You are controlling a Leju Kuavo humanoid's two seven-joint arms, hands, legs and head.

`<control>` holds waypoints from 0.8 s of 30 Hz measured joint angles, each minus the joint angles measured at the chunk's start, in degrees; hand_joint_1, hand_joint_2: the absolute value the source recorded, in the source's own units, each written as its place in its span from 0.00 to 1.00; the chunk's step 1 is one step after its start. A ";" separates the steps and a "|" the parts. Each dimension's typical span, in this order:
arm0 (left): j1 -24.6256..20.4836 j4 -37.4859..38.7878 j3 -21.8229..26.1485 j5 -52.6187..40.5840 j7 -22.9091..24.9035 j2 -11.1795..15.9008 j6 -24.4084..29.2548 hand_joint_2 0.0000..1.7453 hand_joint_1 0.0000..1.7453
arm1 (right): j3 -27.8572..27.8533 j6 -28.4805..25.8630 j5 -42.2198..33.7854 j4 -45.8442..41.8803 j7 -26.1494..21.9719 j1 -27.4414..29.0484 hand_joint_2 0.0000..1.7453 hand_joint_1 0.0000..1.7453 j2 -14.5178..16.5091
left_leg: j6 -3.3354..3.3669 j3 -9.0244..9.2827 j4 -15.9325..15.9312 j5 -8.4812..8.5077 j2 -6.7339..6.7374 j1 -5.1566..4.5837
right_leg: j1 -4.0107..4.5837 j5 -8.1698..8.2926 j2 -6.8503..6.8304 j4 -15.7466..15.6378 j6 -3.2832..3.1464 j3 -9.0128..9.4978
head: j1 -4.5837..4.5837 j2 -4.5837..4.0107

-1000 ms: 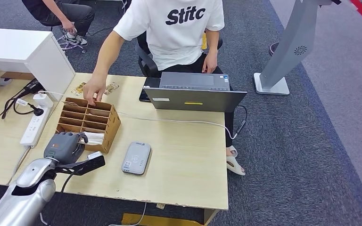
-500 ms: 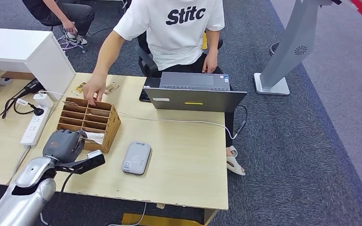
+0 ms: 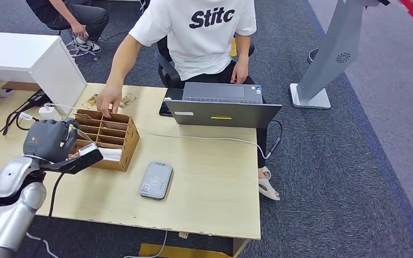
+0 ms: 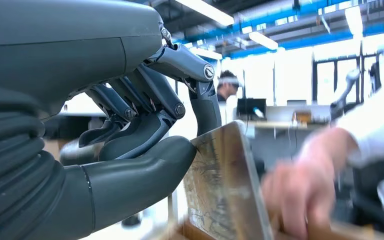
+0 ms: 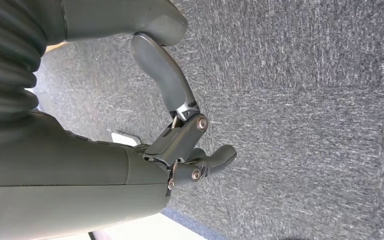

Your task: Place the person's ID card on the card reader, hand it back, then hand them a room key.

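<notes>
The left hand is raised over the left end of the cardboard rack, its fingers just above the rack's near-left slots. In the left wrist view, thumb and fingers pinch a card, which hangs down from the fingertips; the print on its face is too blurred to read. Just beyond the hand, a person's hand reaches into the rack's far row. White cards lie in a near slot, beside the left hand. To the right of the hand and rack, apart from both, the reader lies flat on the table. Past it, a laptop sits at the table's far edge before the person. The right hand hangs over grey carpet, fingers loosely curled and apart, holding nothing.
</notes>
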 joint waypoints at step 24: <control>-21.54 7.10 2.02 -2.09 3.09 0.95 -3.36 1.00 1.00 | 0.61 0.02 0.98 0.01 -0.01 -0.42 1.00 0.00 -0.21 | 0.07 -0.06 0.00 0.16 -0.02 -0.02 | -0.01 0.15 -0.02 0.00 -0.04 -0.06 | 0.07 0.00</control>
